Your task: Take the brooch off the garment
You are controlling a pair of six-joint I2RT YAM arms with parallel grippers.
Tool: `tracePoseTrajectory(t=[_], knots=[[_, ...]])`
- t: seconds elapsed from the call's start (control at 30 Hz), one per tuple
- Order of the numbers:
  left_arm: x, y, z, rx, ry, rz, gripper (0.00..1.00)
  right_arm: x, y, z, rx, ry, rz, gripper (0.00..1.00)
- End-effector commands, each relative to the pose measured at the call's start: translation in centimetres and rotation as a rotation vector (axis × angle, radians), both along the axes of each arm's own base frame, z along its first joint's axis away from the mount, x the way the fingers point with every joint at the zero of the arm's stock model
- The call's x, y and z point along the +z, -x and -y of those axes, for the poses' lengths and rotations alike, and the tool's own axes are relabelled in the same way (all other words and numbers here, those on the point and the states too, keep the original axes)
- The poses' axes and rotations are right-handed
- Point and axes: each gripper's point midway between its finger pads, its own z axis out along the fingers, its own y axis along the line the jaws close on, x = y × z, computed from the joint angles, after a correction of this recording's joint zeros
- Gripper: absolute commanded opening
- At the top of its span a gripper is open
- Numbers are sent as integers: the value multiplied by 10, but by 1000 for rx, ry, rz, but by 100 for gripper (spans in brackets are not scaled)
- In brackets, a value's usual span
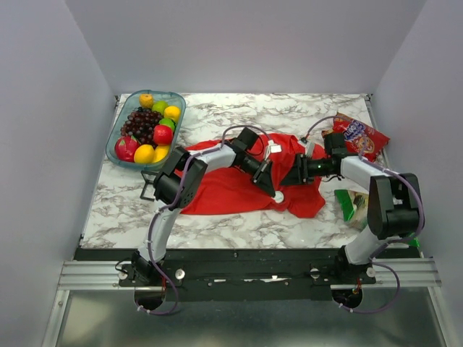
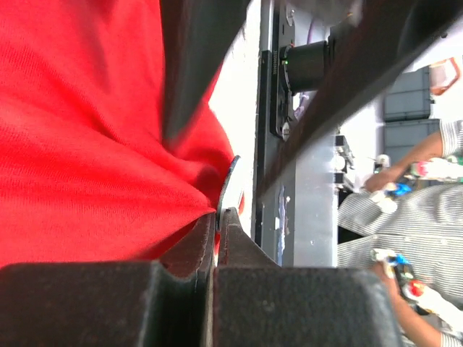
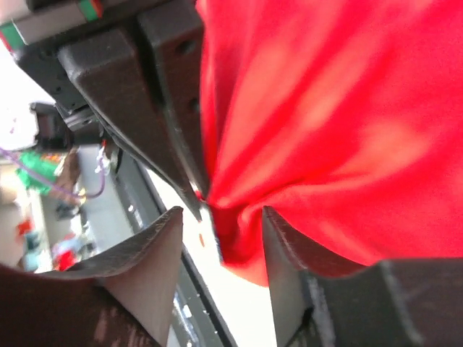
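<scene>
The red T-shirt garment (image 1: pixel 231 189) lies bunched in the middle of the marble table. The small whitish round brooch (image 1: pixel 278 196) sits at its front edge. My left gripper (image 1: pixel 273 189) is shut on the brooch. In the left wrist view the brooch (image 2: pixel 229 181) shows edge-on as a thin disc pinched at my closed fingertips (image 2: pixel 219 217), with red cloth (image 2: pixel 87 144) to the left. My right gripper (image 1: pixel 288 178) faces it from the right. In the right wrist view its jaws (image 3: pixel 223 224) stand open around a fold of the garment (image 3: pixel 325 108), the cloth against one finger only.
A teal basket of fruit (image 1: pixel 116 142) stands at the back left. A black square frame (image 1: pixel 148 189) lies left of the shirt. A red snack bag (image 1: pixel 359 135) is at the back right and a green packet (image 1: pixel 351 204) at the right. The two grippers are close together.
</scene>
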Motion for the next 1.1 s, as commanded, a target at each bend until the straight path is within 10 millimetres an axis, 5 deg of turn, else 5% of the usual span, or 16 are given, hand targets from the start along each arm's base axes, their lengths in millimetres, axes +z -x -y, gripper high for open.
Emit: tracePoseTrajectory(t=[0.0,0.07,0.1,0.2,0.4,0.57,0.8,1.07], knots=[[41,-15,-15,60,23,164,0,53,-22,19,-18,71,289,59],[47,-26,-17,111,12,273,0,65,-20,20,0,69,368,62],[68,-28,-18,129,45,350,0,70,-19,18,7,58,381,61],[64,-42,-24,210,24,433,0,67,-12,13,17,14,327,61],[73,-37,-19,287,106,222,0,55,-5,4,33,-55,263,51],[67,-35,-18,311,124,160,0,67,4,-6,69,-158,232,44],[68,-37,-15,313,139,135,0,59,16,-15,98,-162,200,43],[68,-35,-14,311,142,119,0,52,4,-16,83,-126,206,42]])
